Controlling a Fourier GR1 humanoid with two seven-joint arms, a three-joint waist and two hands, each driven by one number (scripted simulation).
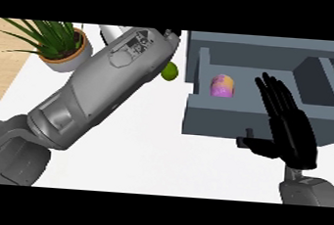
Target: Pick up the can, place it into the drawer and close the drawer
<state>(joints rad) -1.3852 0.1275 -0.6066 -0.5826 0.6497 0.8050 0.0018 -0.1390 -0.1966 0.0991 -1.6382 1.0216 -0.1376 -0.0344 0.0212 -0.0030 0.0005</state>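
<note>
Can (223,85) inside drawer (220,120), beside right hand (295,133)

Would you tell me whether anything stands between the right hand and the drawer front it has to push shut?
Nothing visible does. The right hand is open, directly over the front wall of the drawer; the can lies inside.

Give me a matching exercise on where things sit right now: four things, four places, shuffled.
Things:
1. can
2. potted plant
3. green fruit
4. right robot hand

Places:
A. far left corner of the counter
B. open, fingers straight, over the drawer front
C. inside the open drawer
D. partly hidden beside the left forearm

Pairs: 1-C, 2-A, 3-D, 4-B.
</note>
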